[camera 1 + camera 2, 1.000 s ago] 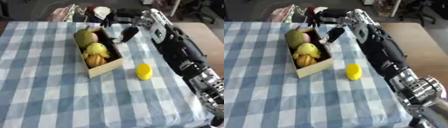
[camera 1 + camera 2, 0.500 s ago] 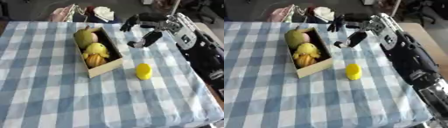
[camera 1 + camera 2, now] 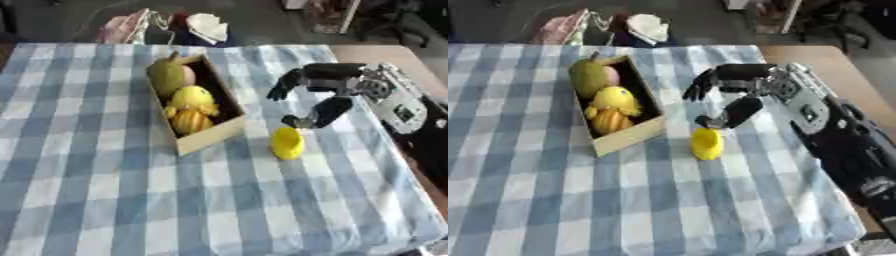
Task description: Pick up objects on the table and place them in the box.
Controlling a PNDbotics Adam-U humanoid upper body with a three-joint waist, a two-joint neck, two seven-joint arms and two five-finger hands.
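Blue-and-white checked tablecloth (image 3: 105, 200) covers the whole work surface, with a strip of bare wood tabletop (image 3: 385, 57) showing past its right edge.

So the thing left to grab is a small yellow object (image 3: 288, 143), lying on the cloth just right of the box's near corner, not touching it. Can't really make out what it is, just a rounded yellow lump. No label or writing readable on it, or on anything else for that matter.

The right hand (image 3: 322, 95) comes in from the right side and hangs just above and behind the yellow object. Its fingers (image 3: 282, 87) are spread and pointing left toward the box, thumb (image 3: 319, 114) angled down with its tip right over the yellow object. I can't tell whether it actually touches. It's holding nothing.

The cardboard box (image 3: 210, 137) sits diagonally, left of the hand, open on top. Inside: a green pear-shaped thing (image 3: 164, 75) at the far end with something pinkish beside it, a yellow toy (image 3: 192, 100) in the middle, an orange ribbed thing (image 3: 191, 121) at the near end. Pretty full.

Lots of open cloth in front and to the left of the box. Beyond the far edge there's some clutter (image 3: 166, 25), white and pink stuff on dark floor.

Left hand isn't visible anywhere.
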